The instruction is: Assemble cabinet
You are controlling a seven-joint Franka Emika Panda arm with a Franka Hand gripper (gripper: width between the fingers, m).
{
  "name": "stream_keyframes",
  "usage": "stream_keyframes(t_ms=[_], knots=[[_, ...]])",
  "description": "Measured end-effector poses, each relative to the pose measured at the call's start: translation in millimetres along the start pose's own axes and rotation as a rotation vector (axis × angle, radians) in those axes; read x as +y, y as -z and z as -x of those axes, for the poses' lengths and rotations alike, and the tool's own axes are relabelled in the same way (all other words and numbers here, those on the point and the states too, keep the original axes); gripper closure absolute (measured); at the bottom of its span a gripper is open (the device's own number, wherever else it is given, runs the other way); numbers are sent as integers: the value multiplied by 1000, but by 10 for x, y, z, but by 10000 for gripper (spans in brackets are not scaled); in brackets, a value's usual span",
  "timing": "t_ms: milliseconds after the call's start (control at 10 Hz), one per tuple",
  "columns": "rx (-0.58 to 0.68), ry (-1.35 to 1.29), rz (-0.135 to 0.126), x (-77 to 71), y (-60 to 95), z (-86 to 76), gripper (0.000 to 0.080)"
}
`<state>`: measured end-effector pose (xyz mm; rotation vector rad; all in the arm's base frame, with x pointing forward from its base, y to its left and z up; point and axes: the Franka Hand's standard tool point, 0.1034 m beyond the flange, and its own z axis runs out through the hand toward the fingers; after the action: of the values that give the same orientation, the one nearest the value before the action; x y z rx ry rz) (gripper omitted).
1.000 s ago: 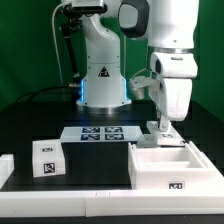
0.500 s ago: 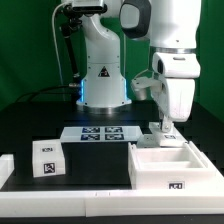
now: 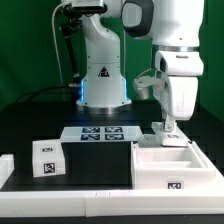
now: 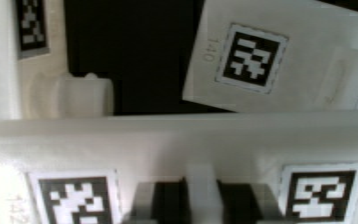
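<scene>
Cabinet (image 3: 150, 176): stands on black counter (image 3: 40, 120) at the exterior view's lower right, nearest the camera. Presents as large white box, open side up, pale hollow visible inside. Carries one small square tag (image 3: 176, 185) low on near face. Appears level, not tilted.

Claw (image 3: 167, 129): hangs from white arm (image 3: 175, 70) over a separate white piece behind cabinet's far wall, pointing down, tips at or just touching that piece. Cannot tell how far apart its two sides stand, nor whether anything is gripped. Gap too small to read in exterior view, but wrist view shows a white piece in it between the two grey fingertips.

Wrist view: filled by blurred white panelled faces, mostly the separate piece at the claw, with another loose piece beyond. Shows two tags along one edge and a further tag on a tilted white face beyond a dark gap.

Surroundings: marker board (image 3: 100, 133) lies flat on counter near cabinet's far corner, toward the exterior view's left, several tags showing. Small white cube (image 3: 45, 160) with two tags sits well apart from cabinet on the exterior view's left. Further white piece (image 3: 5, 168) cut off at that same edge. Robot base (image 3: 103, 75) stands behind marker board.
</scene>
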<state>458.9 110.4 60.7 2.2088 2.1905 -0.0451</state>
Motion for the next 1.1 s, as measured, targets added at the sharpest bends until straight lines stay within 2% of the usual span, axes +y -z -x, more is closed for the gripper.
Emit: stream_keyframes(t_ms=[300, 500, 1100], knots=[[-3, -7, -1, 4, 12, 3, 731], [-12, -33, -13, 13, 12, -27, 731], [-10, -39, -14, 40, -9, -41, 731]])
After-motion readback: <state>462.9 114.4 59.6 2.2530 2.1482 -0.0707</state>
